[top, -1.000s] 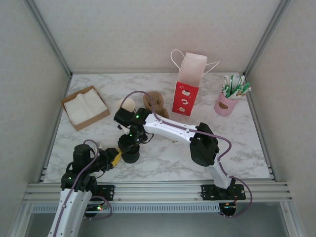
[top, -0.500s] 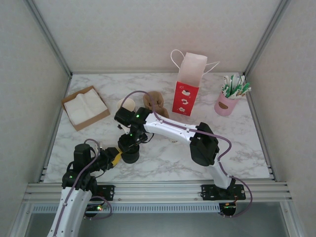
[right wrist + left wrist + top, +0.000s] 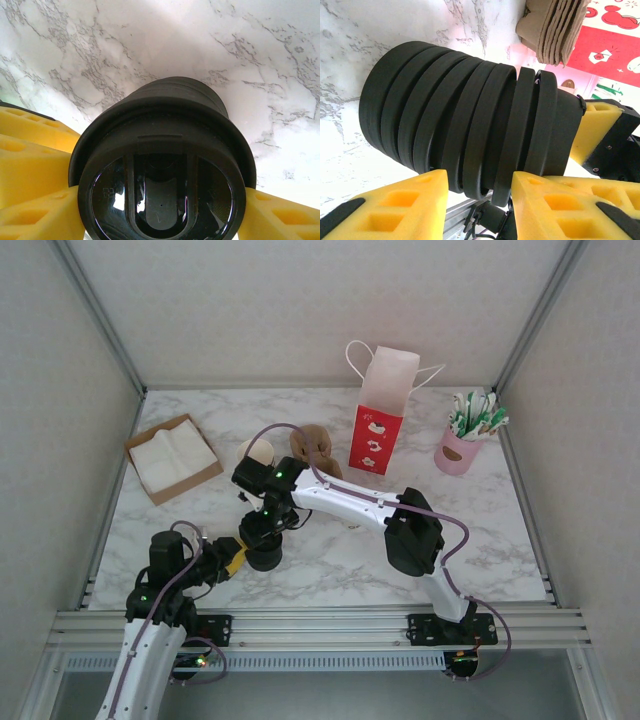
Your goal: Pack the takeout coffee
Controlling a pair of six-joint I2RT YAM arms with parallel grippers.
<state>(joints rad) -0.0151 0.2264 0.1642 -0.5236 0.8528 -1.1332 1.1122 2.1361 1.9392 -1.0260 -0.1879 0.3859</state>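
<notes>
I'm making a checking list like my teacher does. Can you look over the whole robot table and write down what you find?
surface: marble table, bare parts look clean.
job's things: red-and-white bag stands open at the back; black lid stack front left; cream cup stack behind it.
clutter: napkin tray on the left; brown cardboard stack beside the cups; pink cup of packets back right.
grippers: right gripper over the lid stack, fingers against both sides of the top lid; left gripper at the stack's side, grip unclear.
cables: purple cable along the right arm, another along the left arm.
surroundings: pale walls, metal frame rail.
</notes>
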